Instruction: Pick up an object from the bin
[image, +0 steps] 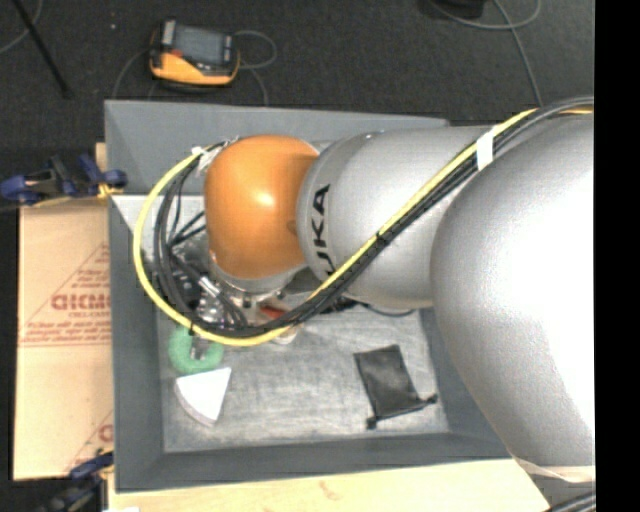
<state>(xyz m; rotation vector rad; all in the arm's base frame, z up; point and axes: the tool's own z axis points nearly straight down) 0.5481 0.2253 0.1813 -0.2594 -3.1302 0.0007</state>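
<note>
My gripper (206, 346) reaches down at the bin's left side, mostly hidden under the arm's orange cover. Its tip is on or just above a small green rounded thing (183, 349) lying near the left wall. Whether it touches that green thing I cannot tell. A white wedge-shaped thing (205, 392) lies directly in front of the green one, toward the bin's near left corner.
A flat black pouch-like thing (387, 381) lies on the bin floor at the near right. A small pale thing (285, 333) peeks out from under the arm near the middle. The arm and its yellow cable cover the far half of the bin.
</note>
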